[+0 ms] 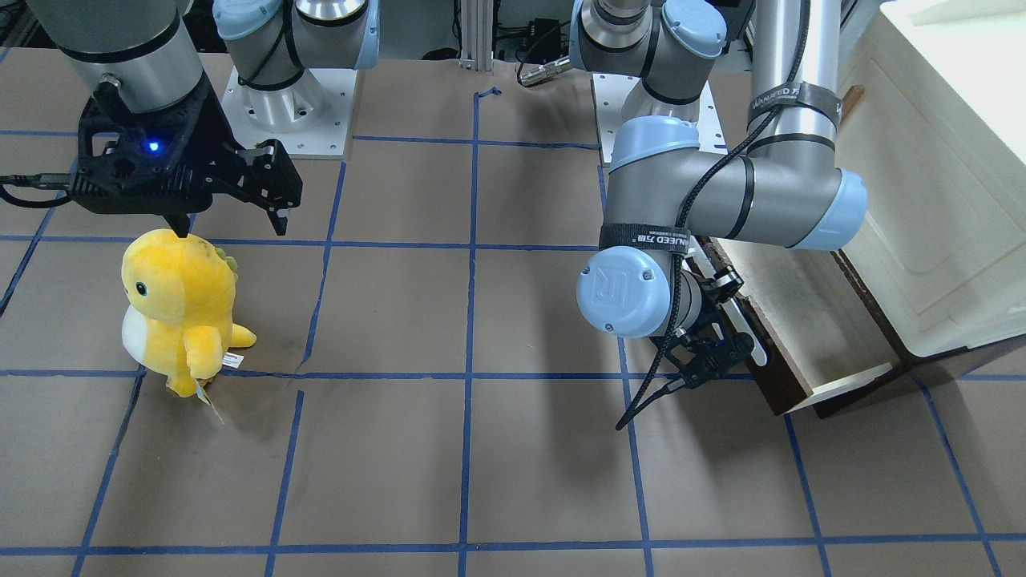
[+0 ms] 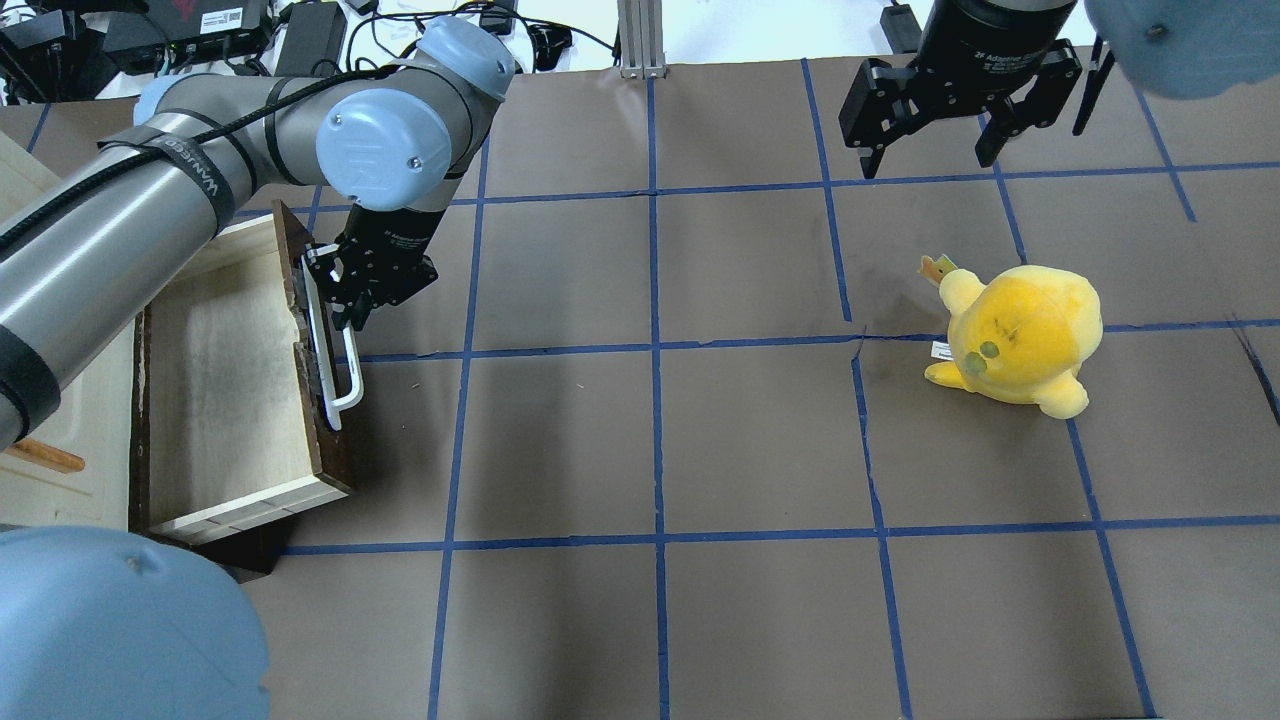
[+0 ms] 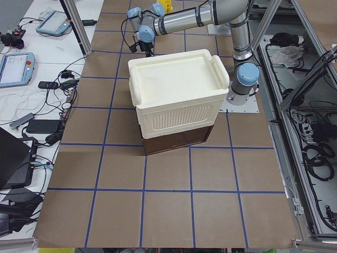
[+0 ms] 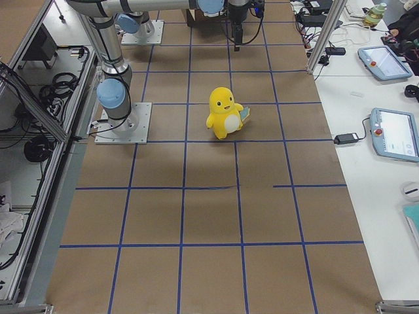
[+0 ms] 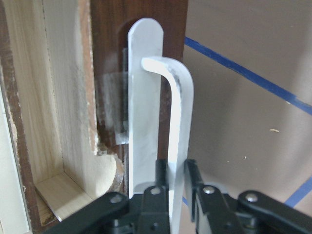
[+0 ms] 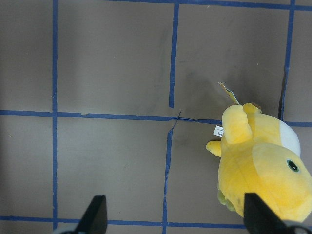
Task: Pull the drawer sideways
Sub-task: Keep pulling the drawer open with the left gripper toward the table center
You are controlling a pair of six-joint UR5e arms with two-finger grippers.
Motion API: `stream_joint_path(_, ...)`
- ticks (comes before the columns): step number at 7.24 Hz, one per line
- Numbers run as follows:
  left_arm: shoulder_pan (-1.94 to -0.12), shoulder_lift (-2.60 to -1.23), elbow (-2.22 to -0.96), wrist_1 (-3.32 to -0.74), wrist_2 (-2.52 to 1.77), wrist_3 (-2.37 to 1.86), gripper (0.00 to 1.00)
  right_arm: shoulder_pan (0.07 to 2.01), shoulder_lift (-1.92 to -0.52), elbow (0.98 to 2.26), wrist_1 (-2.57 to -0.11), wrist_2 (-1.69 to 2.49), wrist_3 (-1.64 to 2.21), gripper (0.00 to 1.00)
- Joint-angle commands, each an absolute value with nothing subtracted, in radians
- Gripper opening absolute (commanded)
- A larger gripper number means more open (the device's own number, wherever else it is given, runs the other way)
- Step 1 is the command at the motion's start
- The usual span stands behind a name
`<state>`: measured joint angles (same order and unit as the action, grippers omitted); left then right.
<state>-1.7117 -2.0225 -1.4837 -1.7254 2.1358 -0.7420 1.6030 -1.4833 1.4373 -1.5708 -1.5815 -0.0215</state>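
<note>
My left tool (image 5: 176,168) is clamped on the handle (image 5: 181,112), one finger on each side of the white bar well below its upper bend. The drawer (image 2: 225,390) lies at the desk's (image 2: 650,450) left end, drawn partly out from under the cream box (image 3: 176,95) with its pale inside open to view. For the pull I would keep the grip firm and draw straight along the drawer's own line, away from the box, wrist level. In my judgement any twist could rack the drawer or lever on the front, which already looks chipped beside the handle mount. My right tool (image 2: 935,150) hangs over the far end with fingers apart and nothing in them, near the plush toy (image 2: 1020,335). What I cannot make out: how much of the drawer sits under the box, since my own arm covers that corner from overhead, and how squarely the pads seat, as the wrist view cuts them off.
</note>
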Motion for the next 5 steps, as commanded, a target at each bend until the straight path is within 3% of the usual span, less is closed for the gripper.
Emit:
stream_joint_path(1,-1.720,-2.029,-1.473,-1.726,2.132,-0.750,0.00,1.603,-1.483,1.437,-1.571,-1.580,-0.021,1.00)
stream_joint_path(3,-1.744,-2.029,-1.470,-1.726,2.134,-0.750,0.04,1.603,-1.483,1.437,-1.571,-1.580,-0.021,1.00)
stream_joint_path(5,-1.746,-2.023,-1.470,-1.726,2.135,-0.736,0.46,1.603,-1.483,1.437,-1.571,-1.582,-0.021,1.00)
